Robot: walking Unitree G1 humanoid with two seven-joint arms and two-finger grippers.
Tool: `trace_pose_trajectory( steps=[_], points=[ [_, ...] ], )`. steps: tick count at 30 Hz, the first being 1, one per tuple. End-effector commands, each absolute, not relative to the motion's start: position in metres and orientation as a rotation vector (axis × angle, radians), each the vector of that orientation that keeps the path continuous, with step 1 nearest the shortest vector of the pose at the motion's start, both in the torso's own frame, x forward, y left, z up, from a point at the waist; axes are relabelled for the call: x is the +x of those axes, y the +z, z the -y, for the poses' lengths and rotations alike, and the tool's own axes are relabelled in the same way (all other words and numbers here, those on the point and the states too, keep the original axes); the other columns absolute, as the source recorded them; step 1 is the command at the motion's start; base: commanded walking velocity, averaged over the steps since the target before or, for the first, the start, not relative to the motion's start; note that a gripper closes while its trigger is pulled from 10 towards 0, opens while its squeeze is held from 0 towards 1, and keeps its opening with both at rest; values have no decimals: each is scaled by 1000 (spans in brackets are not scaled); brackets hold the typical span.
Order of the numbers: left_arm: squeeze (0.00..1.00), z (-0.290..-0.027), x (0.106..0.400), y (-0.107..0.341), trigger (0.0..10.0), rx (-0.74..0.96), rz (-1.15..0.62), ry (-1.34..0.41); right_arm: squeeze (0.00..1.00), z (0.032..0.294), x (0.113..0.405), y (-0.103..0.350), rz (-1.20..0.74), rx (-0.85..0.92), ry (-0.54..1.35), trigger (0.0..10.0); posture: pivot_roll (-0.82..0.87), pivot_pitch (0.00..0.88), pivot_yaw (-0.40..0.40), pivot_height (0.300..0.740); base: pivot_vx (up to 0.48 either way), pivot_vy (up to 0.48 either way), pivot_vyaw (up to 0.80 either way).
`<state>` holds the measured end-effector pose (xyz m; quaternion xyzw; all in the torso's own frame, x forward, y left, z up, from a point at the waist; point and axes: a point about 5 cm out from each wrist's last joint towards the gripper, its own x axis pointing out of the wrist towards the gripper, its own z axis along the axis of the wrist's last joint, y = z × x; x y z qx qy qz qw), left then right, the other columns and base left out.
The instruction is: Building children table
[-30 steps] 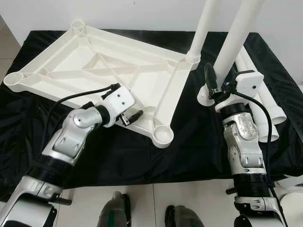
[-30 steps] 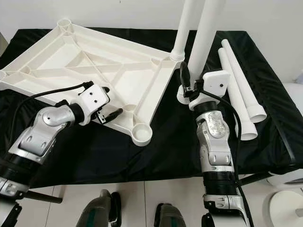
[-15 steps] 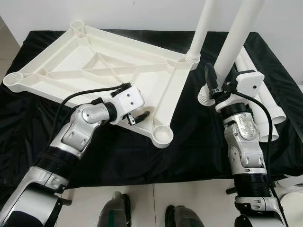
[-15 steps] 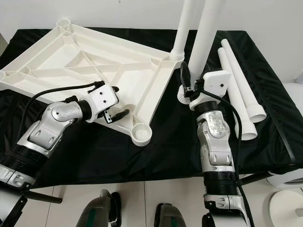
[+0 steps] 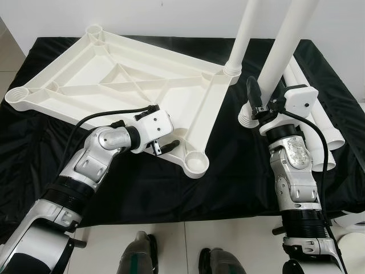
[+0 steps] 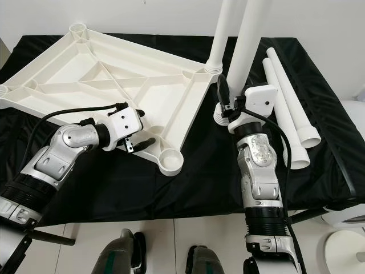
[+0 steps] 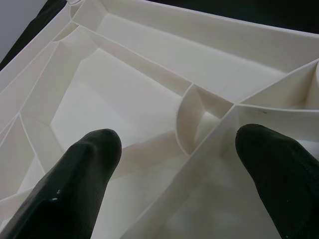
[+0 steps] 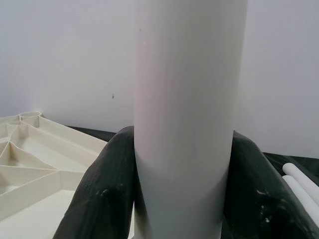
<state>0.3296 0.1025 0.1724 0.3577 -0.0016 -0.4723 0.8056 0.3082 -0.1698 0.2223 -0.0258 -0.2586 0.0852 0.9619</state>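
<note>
tabletop (image 5: 131, 74), no legible markings

A smooth, matt white plastic tabletop (image 5: 137, 80) lies on shiny black cloth (image 5: 239, 171). The white leg (image 8: 187, 114) looks smooth plastic; the arms are brushed silver metal.

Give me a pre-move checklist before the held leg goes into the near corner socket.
1. Right gripper shut on held leg: ok.
2. Held leg upright: ok.
3. Near socket unfilled: ok.
4. Left gripper bracing tabletop: not ok, fingers open astride a rib.
5. Far-corner leg standing in its socket: ok; seating depth cannot tell.
6. Spare legs lying aside on the cloth: ok.
</note>
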Motion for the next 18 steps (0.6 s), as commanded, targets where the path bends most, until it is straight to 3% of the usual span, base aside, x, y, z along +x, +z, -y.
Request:
trace_pose_trajectory(
  steps=[1,18],
  points=[
    [0,-100,332,172,10000,797,-2,-1028,0,173,307,224,540,-45,159,10000,48,90,6,740,0,0,0],
    [0,-84,334,176,10000,799,32,-1081,0,175,305,224,539,-47,146,10000,41,94,8,740,0,0,0]
  ],
)
